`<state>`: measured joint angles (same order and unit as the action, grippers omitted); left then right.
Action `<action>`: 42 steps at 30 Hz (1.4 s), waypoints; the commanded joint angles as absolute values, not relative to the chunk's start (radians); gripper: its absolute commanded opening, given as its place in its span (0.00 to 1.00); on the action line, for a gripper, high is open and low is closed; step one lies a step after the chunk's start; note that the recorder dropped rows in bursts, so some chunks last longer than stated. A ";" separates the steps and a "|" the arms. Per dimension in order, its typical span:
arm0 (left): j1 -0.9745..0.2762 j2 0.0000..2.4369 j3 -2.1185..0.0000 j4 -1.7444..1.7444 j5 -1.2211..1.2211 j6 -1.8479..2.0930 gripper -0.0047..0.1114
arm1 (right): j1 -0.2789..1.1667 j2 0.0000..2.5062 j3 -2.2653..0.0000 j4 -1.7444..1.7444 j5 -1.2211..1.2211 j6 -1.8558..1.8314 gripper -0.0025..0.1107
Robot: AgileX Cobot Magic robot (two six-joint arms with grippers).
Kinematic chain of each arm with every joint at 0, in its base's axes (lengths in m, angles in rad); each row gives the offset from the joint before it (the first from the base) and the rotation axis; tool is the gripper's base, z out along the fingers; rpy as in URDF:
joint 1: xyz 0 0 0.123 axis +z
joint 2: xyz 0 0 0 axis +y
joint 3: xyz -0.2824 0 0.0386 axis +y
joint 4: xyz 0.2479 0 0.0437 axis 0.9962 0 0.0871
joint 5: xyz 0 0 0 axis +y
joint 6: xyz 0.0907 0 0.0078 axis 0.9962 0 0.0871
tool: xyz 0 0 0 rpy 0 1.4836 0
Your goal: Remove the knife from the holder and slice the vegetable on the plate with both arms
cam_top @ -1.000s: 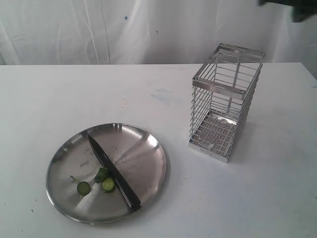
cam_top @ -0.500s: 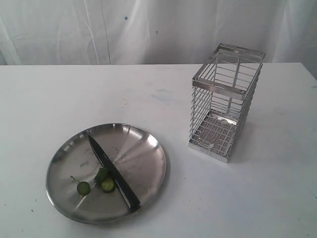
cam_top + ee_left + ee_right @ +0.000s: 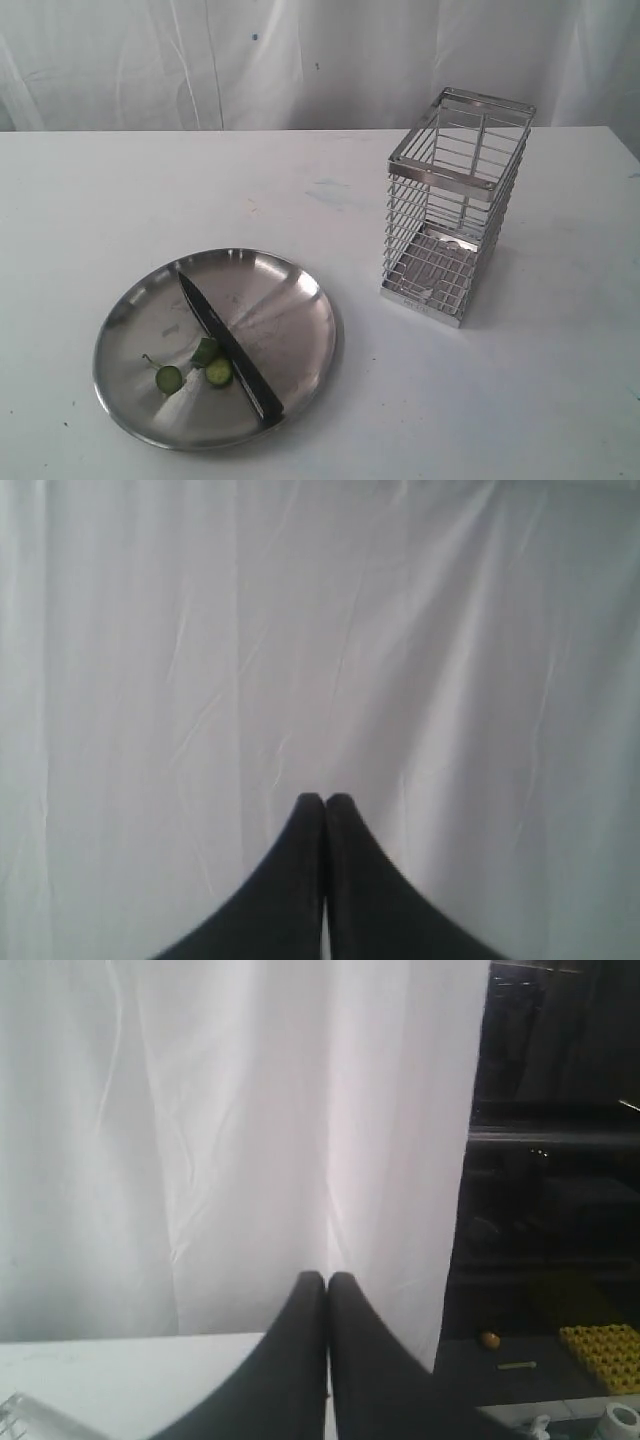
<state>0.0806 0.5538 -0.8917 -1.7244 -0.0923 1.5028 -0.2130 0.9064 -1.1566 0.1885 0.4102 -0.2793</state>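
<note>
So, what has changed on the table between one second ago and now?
A dark arm part at the exterior view's top right edge has moved out of the picture. Nothing was gripped or released. The knife lies across the plate beside the vegetable slices, and the holder stands in the same place, as before.

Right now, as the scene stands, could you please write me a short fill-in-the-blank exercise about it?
1. The knife lies on the plate, so the holder is ____.
2. In the exterior view, the vegetable pieces lie to the ____ of the knife.
3. The left gripper and the right gripper are both ____.
Missing words: empty; left; shut.
</note>
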 commanded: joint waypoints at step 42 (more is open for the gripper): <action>-0.034 0.420 -0.590 -1.744 -1.130 1.620 0.04 | -0.117 0.066 -0.678 0.272 0.051 -0.416 0.02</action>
<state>-0.0252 0.4302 -0.5907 -1.7249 -1.1212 1.6246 -0.0997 0.1131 -0.7424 0.2880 0.1501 -0.4034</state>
